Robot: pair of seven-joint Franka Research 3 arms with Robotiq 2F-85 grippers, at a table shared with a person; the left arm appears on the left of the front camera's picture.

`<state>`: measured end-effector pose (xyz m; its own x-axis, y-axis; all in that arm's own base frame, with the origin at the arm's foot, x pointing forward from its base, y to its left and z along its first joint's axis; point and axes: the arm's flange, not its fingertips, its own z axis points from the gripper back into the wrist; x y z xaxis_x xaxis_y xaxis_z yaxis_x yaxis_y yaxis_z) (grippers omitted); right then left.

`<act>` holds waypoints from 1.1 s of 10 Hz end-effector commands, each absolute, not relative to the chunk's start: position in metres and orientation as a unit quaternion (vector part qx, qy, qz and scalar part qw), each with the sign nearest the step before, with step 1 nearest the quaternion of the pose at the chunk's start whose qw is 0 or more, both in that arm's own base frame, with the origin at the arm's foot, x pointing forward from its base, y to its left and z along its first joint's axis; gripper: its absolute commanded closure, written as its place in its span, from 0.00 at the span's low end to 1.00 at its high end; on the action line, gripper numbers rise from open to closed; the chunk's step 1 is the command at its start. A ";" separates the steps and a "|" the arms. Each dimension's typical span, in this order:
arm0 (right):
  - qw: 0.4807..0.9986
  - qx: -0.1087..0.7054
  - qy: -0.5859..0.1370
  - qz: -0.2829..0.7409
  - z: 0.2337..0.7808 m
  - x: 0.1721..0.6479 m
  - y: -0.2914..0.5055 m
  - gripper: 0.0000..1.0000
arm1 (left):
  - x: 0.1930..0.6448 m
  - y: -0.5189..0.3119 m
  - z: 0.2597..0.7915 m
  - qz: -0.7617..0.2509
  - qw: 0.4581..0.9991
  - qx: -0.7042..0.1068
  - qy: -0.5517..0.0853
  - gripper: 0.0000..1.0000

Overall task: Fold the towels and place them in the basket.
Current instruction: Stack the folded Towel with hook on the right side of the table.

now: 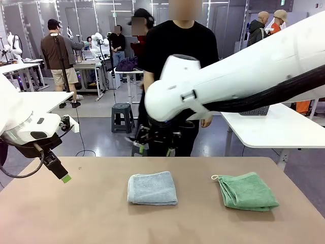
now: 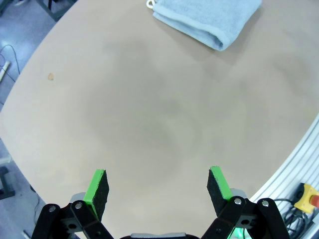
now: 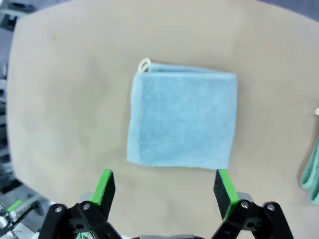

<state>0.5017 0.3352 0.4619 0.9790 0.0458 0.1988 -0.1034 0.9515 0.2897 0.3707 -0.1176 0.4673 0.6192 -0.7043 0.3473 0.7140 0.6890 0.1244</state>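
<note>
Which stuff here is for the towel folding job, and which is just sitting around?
For the job:
- blue-grey towel, folded
- green towel, folded
- left hand, open
- right hand, open

Just around:
- stool
- white side table

Terry towels (image 1: 152, 188), matt table (image 1: 76, 213).

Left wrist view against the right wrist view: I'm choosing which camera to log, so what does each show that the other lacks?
The left wrist view alone shows the open left gripper above bare table and a grey rail at the table's edge. The right wrist view alone shows the open right gripper, the whole folded blue-grey towel and an edge of the green towel. Both show the blue-grey towel, cropped in the left one.
</note>
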 end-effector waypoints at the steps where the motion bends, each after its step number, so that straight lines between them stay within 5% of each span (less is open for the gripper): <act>1: 0.971 0.224 -0.079 0.024 0.430 0.497 0.286 0.00 | 0.371 -0.120 0.468 -0.388 0.903 -0.007 -0.184 0.00; 5: 0.948 0.313 -0.062 -0.012 0.355 0.514 0.237 0.00 | 0.371 -0.120 0.468 -0.388 0.903 -0.007 -0.184 0.00; 11: 0.939 0.340 -0.037 -0.044 0.283 0.529 0.224 0.00 | 0.371 -0.120 0.468 -0.388 0.903 -0.007 -0.184 0.00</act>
<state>0.5263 0.2209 0.2915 0.9934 -0.1130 0.0215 0.0757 0.7829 0.6176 0.3707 -0.1176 0.4673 0.6191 -0.7043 0.3472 0.7141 0.6890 0.1243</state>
